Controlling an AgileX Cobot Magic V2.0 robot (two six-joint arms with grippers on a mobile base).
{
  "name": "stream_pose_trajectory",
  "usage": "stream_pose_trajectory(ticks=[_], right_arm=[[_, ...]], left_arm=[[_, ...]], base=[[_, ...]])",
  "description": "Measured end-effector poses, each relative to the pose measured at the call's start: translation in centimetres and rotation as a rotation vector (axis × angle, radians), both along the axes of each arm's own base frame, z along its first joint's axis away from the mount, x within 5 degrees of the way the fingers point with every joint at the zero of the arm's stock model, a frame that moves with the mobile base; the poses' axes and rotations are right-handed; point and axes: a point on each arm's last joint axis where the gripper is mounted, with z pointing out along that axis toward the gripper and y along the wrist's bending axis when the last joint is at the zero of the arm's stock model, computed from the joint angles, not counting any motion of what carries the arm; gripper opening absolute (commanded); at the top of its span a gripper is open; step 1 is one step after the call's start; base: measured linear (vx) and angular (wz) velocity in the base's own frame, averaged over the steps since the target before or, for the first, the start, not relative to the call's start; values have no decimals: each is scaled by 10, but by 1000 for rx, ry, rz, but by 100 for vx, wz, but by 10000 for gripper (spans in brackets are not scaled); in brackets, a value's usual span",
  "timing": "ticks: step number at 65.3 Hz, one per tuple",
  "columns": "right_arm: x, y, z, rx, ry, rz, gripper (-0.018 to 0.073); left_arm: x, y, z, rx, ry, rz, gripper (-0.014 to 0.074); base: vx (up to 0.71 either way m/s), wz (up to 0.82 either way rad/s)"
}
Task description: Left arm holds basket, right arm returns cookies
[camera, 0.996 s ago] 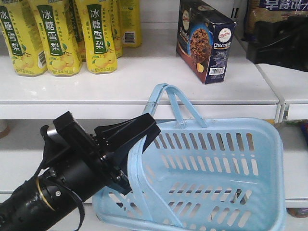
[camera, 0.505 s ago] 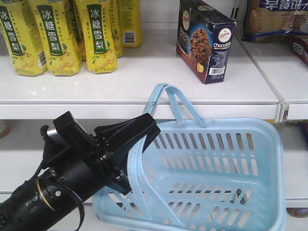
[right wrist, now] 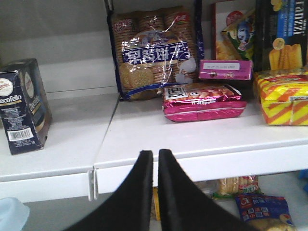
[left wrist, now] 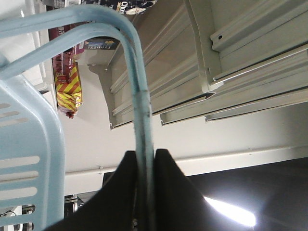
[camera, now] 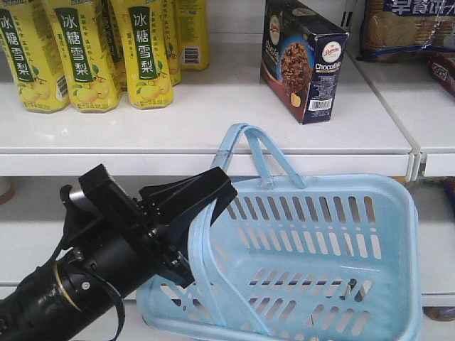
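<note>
Cookies (camera: 304,60): upright on white shelf (camera: 213,121), right of yellow bottles (camera: 92,53), above basket (camera: 320,263). Left gripper (camera: 202,213): jaws clamped on basket handle (left wrist: 139,96). Right gripper (right wrist: 155,159): jaws nearly touching, empty, right of cookies, facing biscuit bag (right wrist: 154,50).

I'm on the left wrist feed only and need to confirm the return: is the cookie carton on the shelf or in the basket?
Observer: The cookies stand upright on the upper shelf, to the right of the yellow bottles.
Operator: Is the right gripper on them?
Observer: No. The right gripper is nearly closed on nothing, in front of the shelf edge, well clear of the carton.
Operator: Anything in the basket?
Observer: In the front view, nothing shows inside the visible part of the basket.
</note>
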Motion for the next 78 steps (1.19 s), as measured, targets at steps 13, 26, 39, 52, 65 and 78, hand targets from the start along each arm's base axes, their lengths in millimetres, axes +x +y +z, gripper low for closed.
stream_pose_trajectory(ticks=[13, 26, 39, 52, 65, 78], right_arm=[[-17, -12, -10, 53, 8, -47, -11], [-19, -15, -12, 58, 23, -67, -11], [-19, -15, -12, 58, 25, -69, -11], [-19, -15, -12, 58, 27, -71, -11], [-19, -15, -12, 58, 27, -71, -11], [-19, -15, -12, 58, 27, -71, -11]], left_arm=[[0, 0, 0, 0, 0, 0, 0], [0, 0, 0, 0, 0, 0, 0], [0, 0, 0, 0, 0, 1, 0], [0, 0, 0, 0, 0, 1, 0], [0, 0, 0, 0, 0, 1, 0], [0, 0, 0, -1, 1, 1, 0]], base=[[0, 0], [0, 0], [0, 0], [0, 0], [0, 0], [0, 0]])
